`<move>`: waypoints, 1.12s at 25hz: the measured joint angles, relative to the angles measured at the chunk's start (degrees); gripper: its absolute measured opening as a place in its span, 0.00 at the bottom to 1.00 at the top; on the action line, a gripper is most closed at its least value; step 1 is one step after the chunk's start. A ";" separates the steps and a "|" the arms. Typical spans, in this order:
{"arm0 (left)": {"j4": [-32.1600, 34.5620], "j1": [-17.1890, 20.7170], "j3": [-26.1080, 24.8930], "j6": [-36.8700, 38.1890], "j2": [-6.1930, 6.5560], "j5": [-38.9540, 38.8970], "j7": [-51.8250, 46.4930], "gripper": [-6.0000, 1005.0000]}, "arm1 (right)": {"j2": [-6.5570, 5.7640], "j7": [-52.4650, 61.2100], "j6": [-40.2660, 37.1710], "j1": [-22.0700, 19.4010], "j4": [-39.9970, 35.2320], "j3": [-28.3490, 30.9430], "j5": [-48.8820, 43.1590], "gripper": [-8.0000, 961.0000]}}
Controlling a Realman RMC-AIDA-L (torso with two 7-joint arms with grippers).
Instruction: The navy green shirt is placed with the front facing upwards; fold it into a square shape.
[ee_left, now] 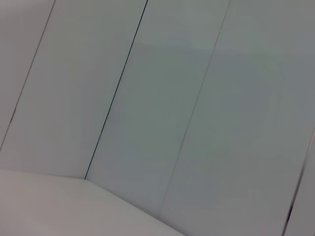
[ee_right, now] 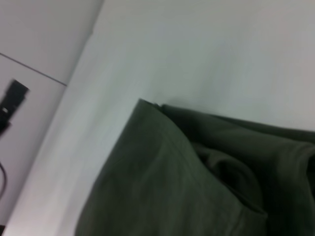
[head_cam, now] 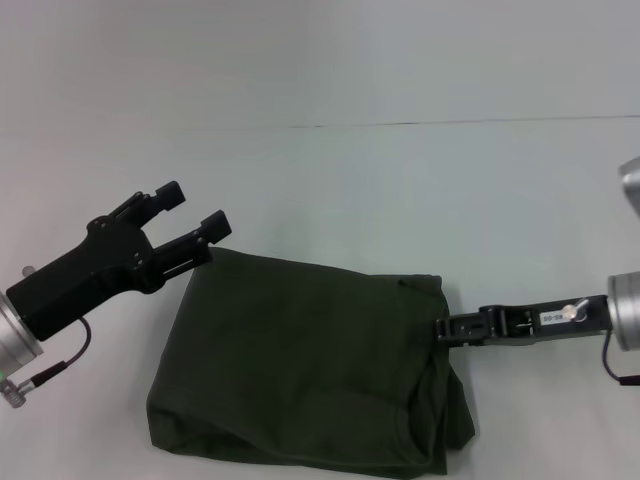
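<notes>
- The shirt (head_cam: pixel 300 365) is lying on the desk (head_cam: pixel 400 190) in front of you, already bundled into a rough, thick rectangle. No lettering is showing, just plain dark green cloth.
- Its long axis is running left to right across the desk, with the far edge slanting a little and the right end looking lumpy and less tidy than the left.
- Your right claw (head_cam: pixel 447 328) is sitting right at the shirt's right edge, near the far right corner, and touching the cloth. I can't tell whether it's pinching the fabric or just resting against it, since the fingertips are hiding in the folds.
- Your left claw (head_cam: pixel 195 222) is hovering just off the shirt's far left corner with its fingers spread apart and nothing in them. It's pointing up and away, so its wrist camera is only seeing blank wall panels.
- So the right arm is the closer one. I'd guess any tidying is starting from that messy right end.
- No containers anywhere here.
</notes>
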 joint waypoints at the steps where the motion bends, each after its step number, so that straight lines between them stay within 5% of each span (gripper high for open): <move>1: 0.00 -0.02 0.00 -0.01 0.00 -0.01 0.00 0.95 | 0.20 0.00 0.80 0.11 0.18 -0.80 0.00 0.81; 9: 1.45 0.13 1.80 -0.28 0.25 1.36 0.09 0.94 | 0.09 0.15 2.55 0.69 0.42 -2.99 0.01 0.81; 17: 13.06 2.28 9.14 1.70 0.40 11.24 -0.33 0.93 | 0.39 -0.07 2.80 1.94 0.33 -3.18 0.00 0.81; 28: 17.34 2.92 8.59 4.43 0.20 13.47 -2.32 0.93 | 0.71 1.39 6.51 2.29 0.33 -4.47 -0.85 0.75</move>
